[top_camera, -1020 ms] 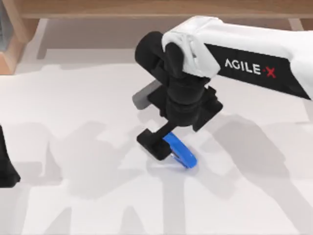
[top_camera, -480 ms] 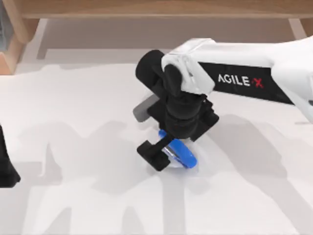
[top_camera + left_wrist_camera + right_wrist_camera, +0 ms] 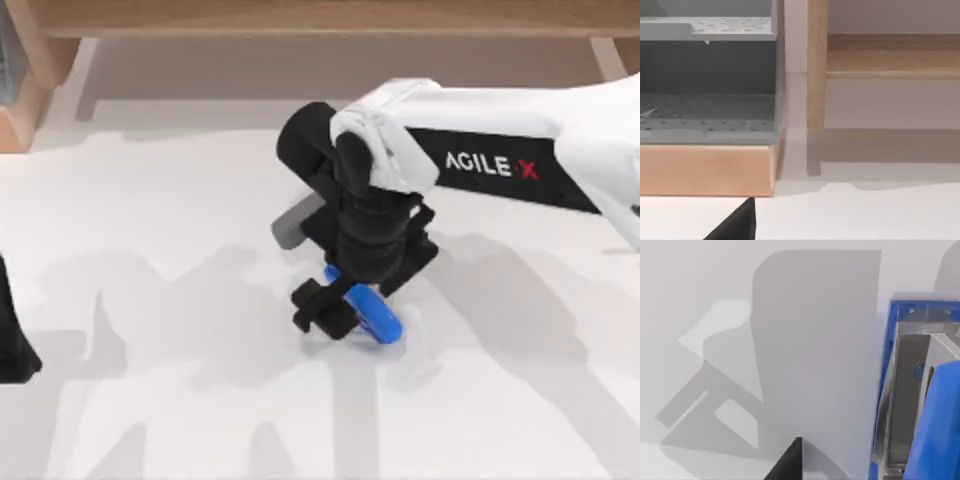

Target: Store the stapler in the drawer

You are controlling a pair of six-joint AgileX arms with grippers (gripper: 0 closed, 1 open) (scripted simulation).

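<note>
The right arm reached in from the table's right side, its gripper (image 3: 345, 305) down at the middle of the white table (image 3: 150, 200), fingers closing around the blue stapler (image 3: 372, 313). The left arm sat parked at the left edge. A wooden frame (image 3: 30, 70) ran along the far side.

Plastic, metal and wood surfaces

The small blue stapler (image 3: 370, 311) has glossy smooth plastic and a shiny silver metal strip; the white table (image 3: 150, 220) looks matt; the light wooden frame (image 3: 816, 65) looks smooth.
</note>
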